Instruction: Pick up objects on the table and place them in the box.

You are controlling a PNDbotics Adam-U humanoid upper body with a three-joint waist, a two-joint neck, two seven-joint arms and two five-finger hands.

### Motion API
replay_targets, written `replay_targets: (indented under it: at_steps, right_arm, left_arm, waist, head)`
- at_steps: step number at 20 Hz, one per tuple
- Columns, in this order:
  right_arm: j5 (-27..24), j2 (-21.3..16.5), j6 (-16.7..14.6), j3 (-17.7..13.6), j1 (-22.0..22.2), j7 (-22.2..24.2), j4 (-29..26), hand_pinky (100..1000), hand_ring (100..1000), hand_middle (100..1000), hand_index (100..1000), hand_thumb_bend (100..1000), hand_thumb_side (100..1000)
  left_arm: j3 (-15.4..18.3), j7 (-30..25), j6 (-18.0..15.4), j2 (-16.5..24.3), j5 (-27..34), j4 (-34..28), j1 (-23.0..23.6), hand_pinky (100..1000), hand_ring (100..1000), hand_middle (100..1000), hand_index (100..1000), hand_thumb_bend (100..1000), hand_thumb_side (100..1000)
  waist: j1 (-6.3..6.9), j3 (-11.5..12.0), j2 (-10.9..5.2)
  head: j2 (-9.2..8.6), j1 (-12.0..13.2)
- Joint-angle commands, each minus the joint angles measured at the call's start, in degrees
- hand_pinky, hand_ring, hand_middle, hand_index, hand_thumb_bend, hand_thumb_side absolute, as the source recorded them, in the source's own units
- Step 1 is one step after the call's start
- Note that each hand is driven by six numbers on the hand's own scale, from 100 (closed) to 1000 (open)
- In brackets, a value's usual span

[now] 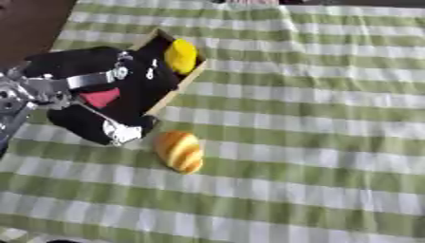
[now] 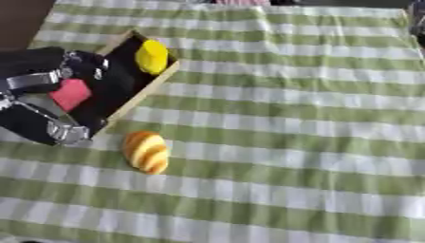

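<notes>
The left hand point(image 1: 96, 102) hangs over the wooden box point(image 1: 179, 85), its fingers spread wide open, beside a yellow object point(image 1: 181, 56) and a bread roll point(image 1: 179, 151) on the tabletop point(image 1: 315, 142).

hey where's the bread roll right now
The bread roll lies on the green checked tablecloth, left of centre in the left eye view, just outside the near corner of the box, beside the left hand.
</notes>
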Motion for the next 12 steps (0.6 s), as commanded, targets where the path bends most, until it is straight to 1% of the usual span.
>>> replay_targets:
  at_steps: [1, 3, 4, 7, 10, 12]
  right_arm:
    - [-0.4, -0.9, 0.0, -1.2, 0.0, -0.4, -0.8, 889, 922, 772, 847, 100, 100]
    - [-0.4, -0.8, 0.1, -1.2, 0.2, -0.5, -0.8, 889, 922, 771, 846, 100, 100]
    - [-0.4, -0.8, 0.2, -1.2, 0.2, -0.5, -0.8, 889, 922, 771, 846, 100, 100]
    - [-0.5, -0.7, 0.2, -1.2, 0.4, -0.5, -0.8, 889, 921, 770, 845, 100, 100]
    - [-0.6, -0.5, 0.3, -1.0, 0.6, -0.2, -0.8, 889, 920, 768, 843, 100, 100]
    - [-0.6, -0.3, 0.3, -0.9, 0.8, -0.1, -0.8, 889, 919, 767, 843, 100, 100]
  left_arm:
    - [-0.4, -1.8, 0.2, -0.9, -1.0, 0.3, -0.9, 770, 835, 843, 878, 127, 473]
    - [-0.7, -2.8, 0.4, -1.7, -1.5, 0.5, -0.6, 771, 835, 843, 877, 138, 484]
    - [-0.8, -3.1, 0.5, -1.8, -1.8, 0.5, -0.4, 776, 838, 843, 881, 175, 498]
    - [-1.2, -4.2, 0.3, -2.0, -3.1, 0.7, 0.1, 780, 838, 839, 879, 220, 513]
    - [-1.2, -4.6, -0.2, -2.4, -4.1, 0.9, 0.5, 784, 842, 840, 880, 240, 501]
    - [-1.3, -4.7, -0.4, -2.6, -4.9, 1.2, 0.6, 796, 851, 847, 886, 284, 494]
  waist:
    - [-0.12, 0.0, -1.13]
    - [-0.24, 0.0, -1.18]
    - [-0.26, 0.1, -1.23]
    - [-0.29, 0.2, -1.45]
    - [-0.37, 0.2, -1.66]
    - [-0.4, 0.2, -1.79]
  head:
    - [0.5, -1.4]
    - [0.62, -2.0]
    - [0.68, -2.1]
    - [0.82, -2.3]
    - [0.75, -2.2]
    - [0.74, -2.1]
